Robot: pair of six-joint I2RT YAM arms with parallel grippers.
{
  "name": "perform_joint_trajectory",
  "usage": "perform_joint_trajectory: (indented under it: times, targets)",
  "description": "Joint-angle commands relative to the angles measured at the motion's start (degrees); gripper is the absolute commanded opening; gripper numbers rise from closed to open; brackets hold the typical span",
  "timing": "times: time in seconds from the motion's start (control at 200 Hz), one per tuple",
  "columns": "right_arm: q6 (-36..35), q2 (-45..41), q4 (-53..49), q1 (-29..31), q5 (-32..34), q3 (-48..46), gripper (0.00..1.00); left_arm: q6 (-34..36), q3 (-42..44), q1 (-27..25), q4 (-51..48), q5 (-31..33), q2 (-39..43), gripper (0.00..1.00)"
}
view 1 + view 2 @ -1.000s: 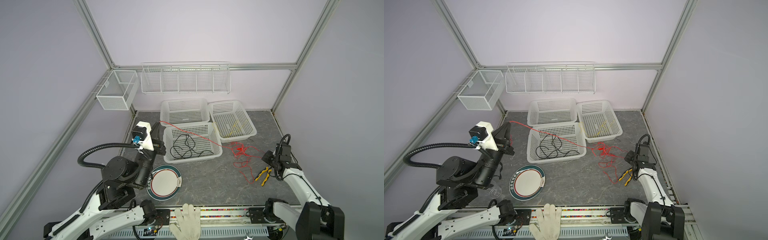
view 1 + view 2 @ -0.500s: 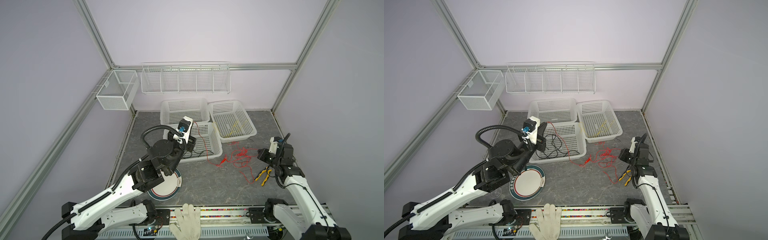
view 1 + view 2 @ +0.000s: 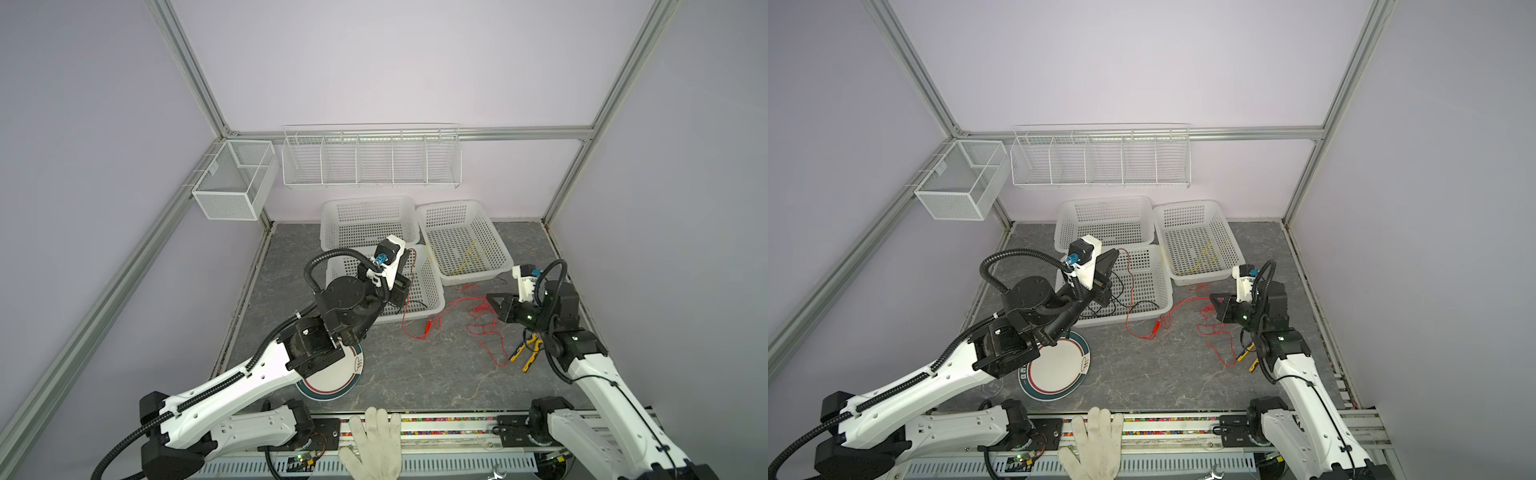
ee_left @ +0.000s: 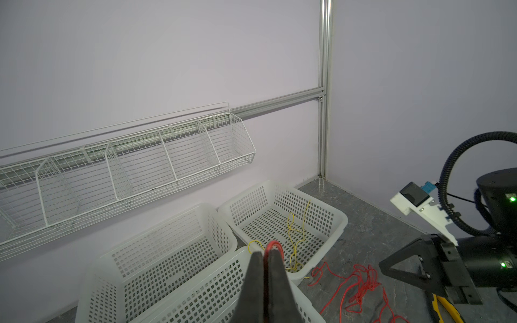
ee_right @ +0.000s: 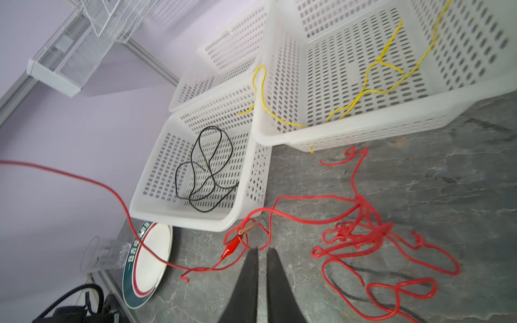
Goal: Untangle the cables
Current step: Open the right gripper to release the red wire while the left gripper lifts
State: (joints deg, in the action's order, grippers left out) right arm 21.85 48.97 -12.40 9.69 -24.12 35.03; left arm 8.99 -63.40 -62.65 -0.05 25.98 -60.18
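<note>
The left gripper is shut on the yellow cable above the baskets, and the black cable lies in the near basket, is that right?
Not quite: the left gripper is shut on the red cable, not the yellow cable. The left wrist view shows the red loop pinched between its fingers. The black cable does lie in the near basket.
</note>
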Motion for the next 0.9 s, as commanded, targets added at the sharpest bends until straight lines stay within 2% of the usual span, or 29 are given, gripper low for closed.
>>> perform_joint_trajectory:
  times: [0.0, 0.07, 0.165, 0.385, 0.55, 0.65, 0.895]
  targets:
    - [-4.22, 0.63, -3.14, 4.91, 6.36, 1.52, 0.12, -1.53, 0.81, 0.19, 2.35, -1.29, -0.54, 0.0]
    - [-4.55, 1.9, -2.93, 6.52, 6.71, 1.86, 0.16, -1.68, 0.99, 0.18, 2.25, -1.19, -0.71, 0.0]
    - [-5.67, 3.68, -2.46, 7.95, 7.22, 2.78, 0.31, -1.96, 1.65, 0.21, 2.3, -0.75, -0.23, 0.0]
    - [-5.44, 10.6, 1.23, 13.18, 10.42, 3.29, 0.49, -2.43, 3.14, 0.25, 2.17, -0.4, 1.45, 0.0]
    - [-4.93, 16.15, 3.18, 17.79, 14.63, 3.93, 0.54, -2.13, 3.71, 0.24, 1.23, -1.52, 2.58, 0.0]
    - [-5.13, 17.16, 4.7, 19.63, 15.03, 3.74, 0.58, -2.32, 3.13, 0.25, -0.09, -3.43, 4.13, 0.0]
    - [-5.67, 18.26, 5.79, 20.74, 17.09, 4.0, 0.67, -2.04, -0.97, 0.45, -3.37, -6.71, 9.25, 0.0]
